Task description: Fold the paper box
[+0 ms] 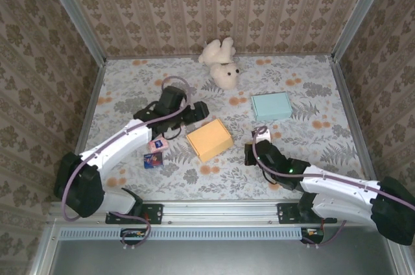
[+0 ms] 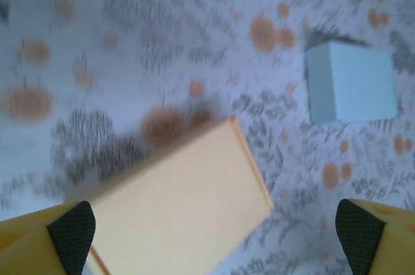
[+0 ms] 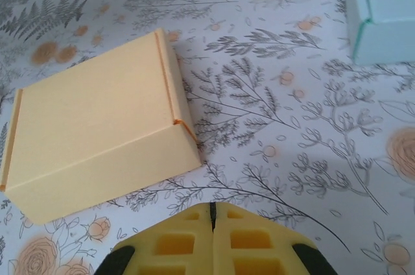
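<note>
The paper box (image 1: 209, 139) is risking a sideways shove, with the wide-open left gripper (image 2: 214, 236) and clenched, empty right gripper (image 3: 212, 218) hovering close.

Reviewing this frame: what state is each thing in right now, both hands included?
orange box: folded closed, lying flat, nothing gripping it.
light blue box: closed, lying flat, untouched.
teddy bear: lying at the far edge.
pink packet: lying flat beside the left arm.
dark blue packet: lying flat next to the pink packet.
left hand: open, holding nothing.
right hand: shut, empty.
</note>
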